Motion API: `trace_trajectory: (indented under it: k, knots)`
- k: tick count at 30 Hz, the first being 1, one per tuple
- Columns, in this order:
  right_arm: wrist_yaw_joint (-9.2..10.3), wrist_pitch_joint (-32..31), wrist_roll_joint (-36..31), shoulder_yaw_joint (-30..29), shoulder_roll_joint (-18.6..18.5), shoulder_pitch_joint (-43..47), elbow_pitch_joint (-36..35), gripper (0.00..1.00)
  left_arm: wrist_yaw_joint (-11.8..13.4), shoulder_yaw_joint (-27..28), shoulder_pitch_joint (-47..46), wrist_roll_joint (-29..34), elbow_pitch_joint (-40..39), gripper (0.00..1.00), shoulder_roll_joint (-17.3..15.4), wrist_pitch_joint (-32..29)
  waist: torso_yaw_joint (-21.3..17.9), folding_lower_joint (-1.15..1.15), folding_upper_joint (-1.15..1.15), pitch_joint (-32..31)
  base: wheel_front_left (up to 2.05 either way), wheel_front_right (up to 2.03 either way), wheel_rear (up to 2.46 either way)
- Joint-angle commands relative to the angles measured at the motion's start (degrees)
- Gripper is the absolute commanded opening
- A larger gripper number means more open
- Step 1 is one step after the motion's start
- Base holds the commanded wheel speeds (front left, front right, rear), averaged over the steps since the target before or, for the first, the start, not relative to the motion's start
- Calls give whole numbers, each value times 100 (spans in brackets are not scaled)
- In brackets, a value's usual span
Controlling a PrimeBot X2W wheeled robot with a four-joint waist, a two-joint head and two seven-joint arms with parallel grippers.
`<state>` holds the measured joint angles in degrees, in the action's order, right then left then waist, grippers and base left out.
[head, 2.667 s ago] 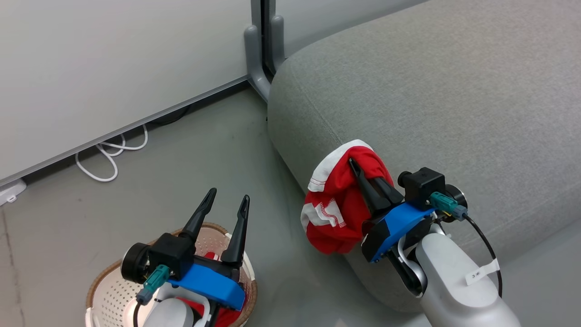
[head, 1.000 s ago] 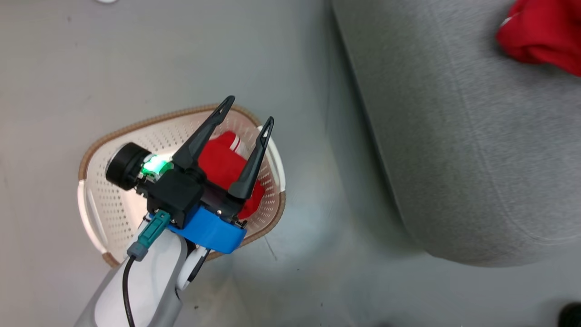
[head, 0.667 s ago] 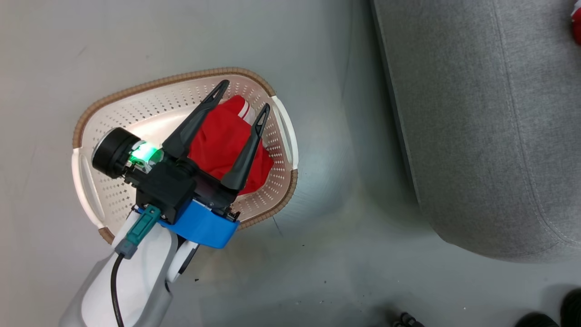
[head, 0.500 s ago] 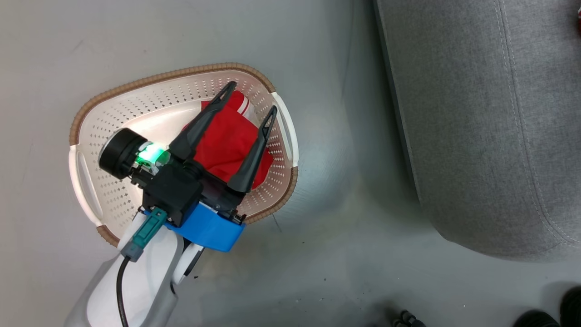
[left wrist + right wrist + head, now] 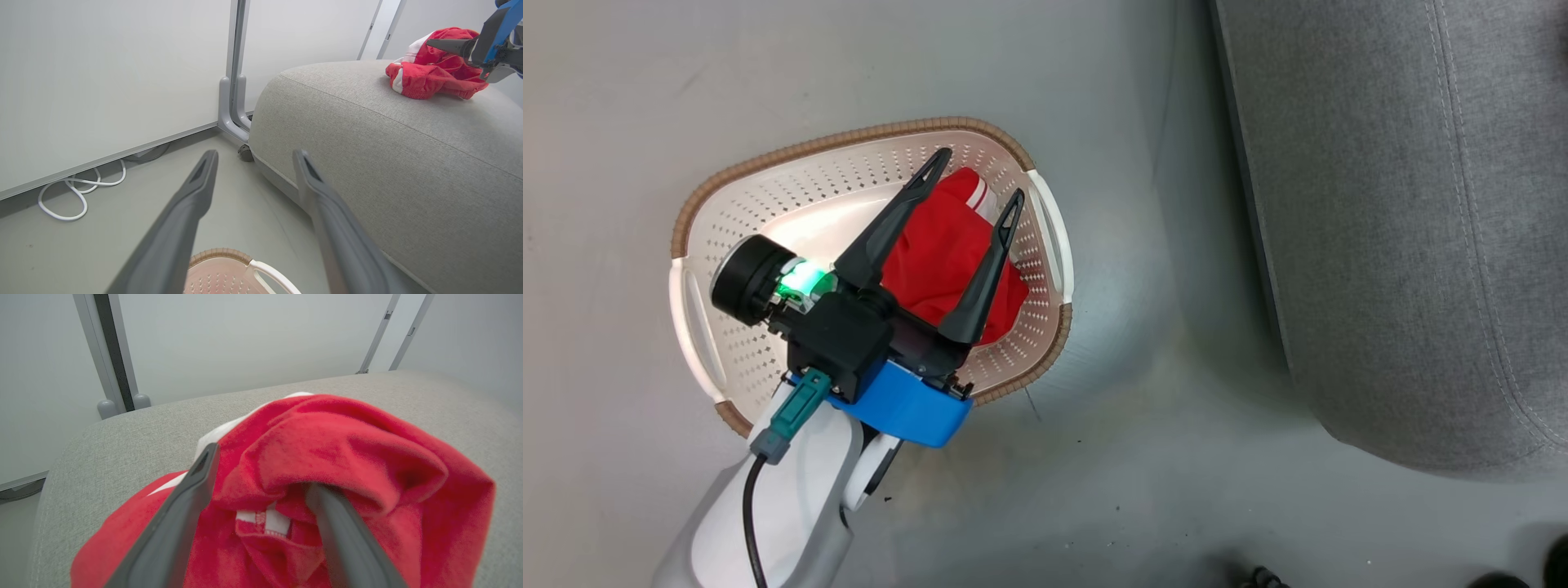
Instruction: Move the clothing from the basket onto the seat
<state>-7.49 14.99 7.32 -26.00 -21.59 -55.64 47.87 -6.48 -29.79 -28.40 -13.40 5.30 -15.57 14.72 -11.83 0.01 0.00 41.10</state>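
Clothing (image 5: 947, 253), basket and seat on a smooth grey floor (image 5: 1094, 490). Head view: bare floor takes the left and bottom of the frame, the grey fabric seat (image 5: 1380, 204) the upper right. The cream perforated basket (image 5: 768, 196) stands on the floor at centre left, apart from the seat. Left wrist view: pale partition panels (image 5: 102, 81) on a grey post (image 5: 235, 81) stand behind the seat, and a looped white cable (image 5: 73, 196) lies on the floor at lower left. The first garment, red with white stripes, lies bunched in the right half of the basket. The left claw (image 5: 980, 173) hangs above it, released, its dark fingers (image 5: 890, 222) spread to either side of the garment in the frame. The second garment (image 5: 429, 73), red with white panels, rests on top of the seat at the upper right of the left wrist view. The right claw (image 5: 261, 469) is at this garment, fingers apart and not clamped, with a red fold draped over one fingertip.
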Motion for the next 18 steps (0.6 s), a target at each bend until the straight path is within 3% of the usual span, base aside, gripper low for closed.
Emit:
trace_trajectory:
  k: [1,18]
  knots:
    - [-1,27,-42,-38,14,51,-23,100,19,6,-114,-21,44,100,38,23,24,-1,0,-39,0,0,0]
    - [-1,23,-453,38,-118,706,-82,100,-51,167,209,-211,400,100,553,54,364,-1,0,-1022,0,0,0]
